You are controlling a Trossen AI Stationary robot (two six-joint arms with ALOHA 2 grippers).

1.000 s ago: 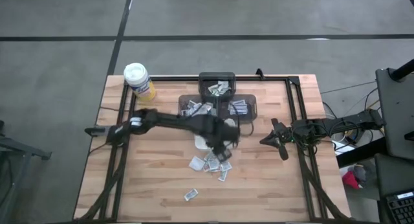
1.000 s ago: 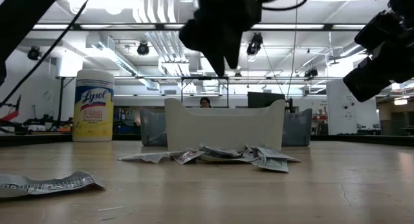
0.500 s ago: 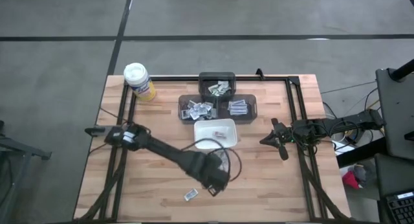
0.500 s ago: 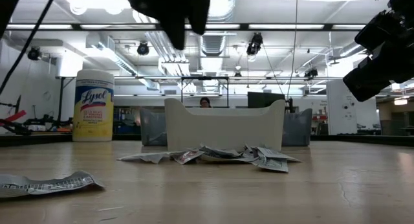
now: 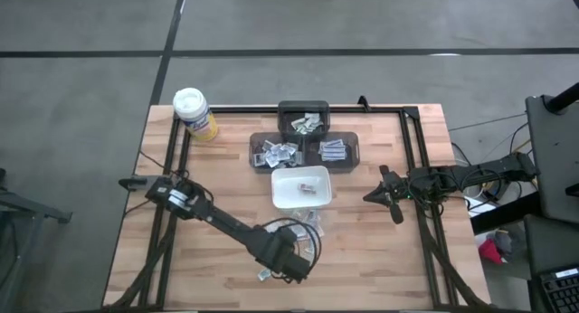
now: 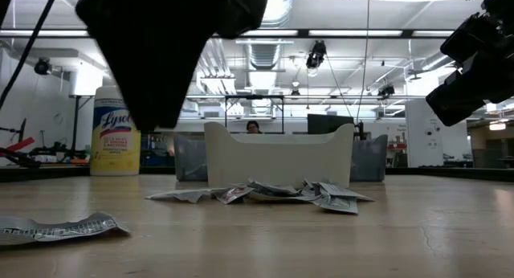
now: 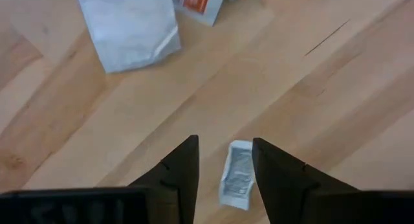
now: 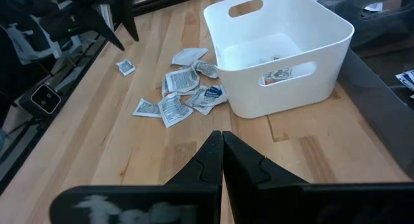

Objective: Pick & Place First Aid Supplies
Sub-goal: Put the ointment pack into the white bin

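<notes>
High view: the left hand (image 5: 291,268) sits low over the near part of the wooden slatted counter (image 5: 380,250), directly over a lone small flat grey-white packet (image 5: 263,274) that lies apart from the rest. A loose heap of small white and grey printed packets (image 5: 310,233) lies just in front of the white rectangular plastic dish (image 5: 301,188), which holds a packet or two. Behind the dish stand dark clear bins (image 5: 304,141) with more packets. A yellow canister with a white lid (image 5: 194,113) stands at the far left corner. The right hand (image 5: 387,196) waits near the right edge, well apart from the packets.

Low view: the left hand (image 6: 157,109) hangs as a dark mass above the counter, not touching it. The lone packet (image 6: 56,227) lies flat at the near left; the heap (image 6: 265,192) rests against the dish front (image 6: 277,157).

Left wrist view: the left hand (image 7: 223,162) has its fingers (image 7: 183,169) parted moderately, empty, still above the lone packet (image 7: 237,180), which lies on the counter below them. A larger pale packet (image 7: 132,30) lies farther off.

Right wrist view: the right hand (image 8: 222,149) has its fingers pressed together, holding nothing, pointed toward the dish (image 8: 284,46) and the heap (image 8: 178,88)
</notes>
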